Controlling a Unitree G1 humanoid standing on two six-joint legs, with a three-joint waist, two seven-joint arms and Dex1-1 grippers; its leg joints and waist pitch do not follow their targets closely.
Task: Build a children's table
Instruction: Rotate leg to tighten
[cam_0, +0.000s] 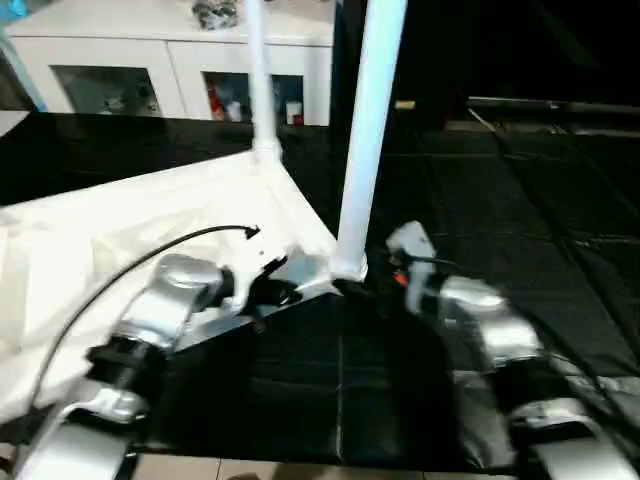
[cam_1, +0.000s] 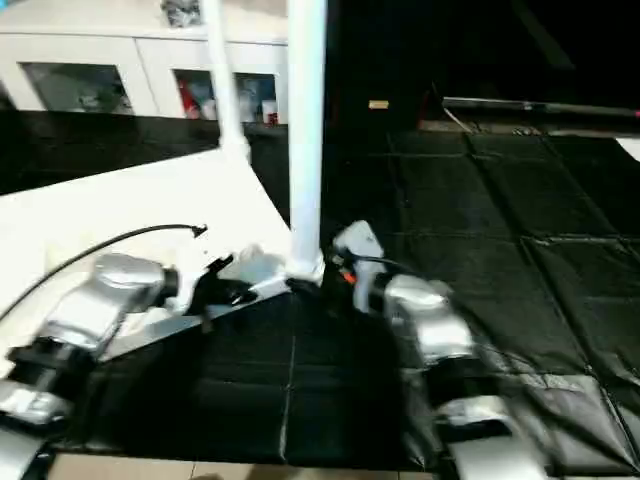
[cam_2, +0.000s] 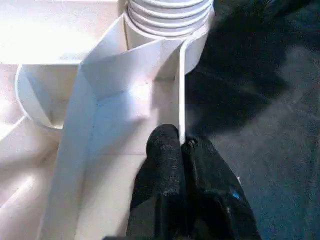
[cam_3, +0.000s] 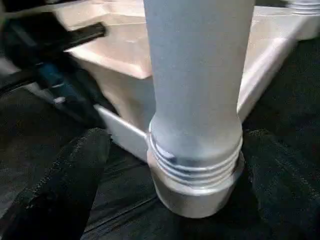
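The children's table top (cam_0: 120, 230) lies upside down on the black mat. A white leg (cam_0: 368, 140) stands upright in its near corner socket, and a second leg (cam_0: 260, 80) stands in the far corner. My left gripper (cam_2: 181, 144) is shut on the thin rim wall (cam_2: 181, 85) just beside the near socket. My right gripper (cam_3: 192, 150) is open around the near leg's ribbed base (cam_3: 195, 170). One black finger (cam_3: 75, 180) is on each side of the base, with a gap showing between this finger and the leg.
A black padded mat (cam_0: 520, 200) covers the floor to the right and front of the table top. A white glass-door cabinet (cam_0: 170, 70) stands behind. A strip of light floor (cam_0: 300, 470) runs along the mat's near edge.
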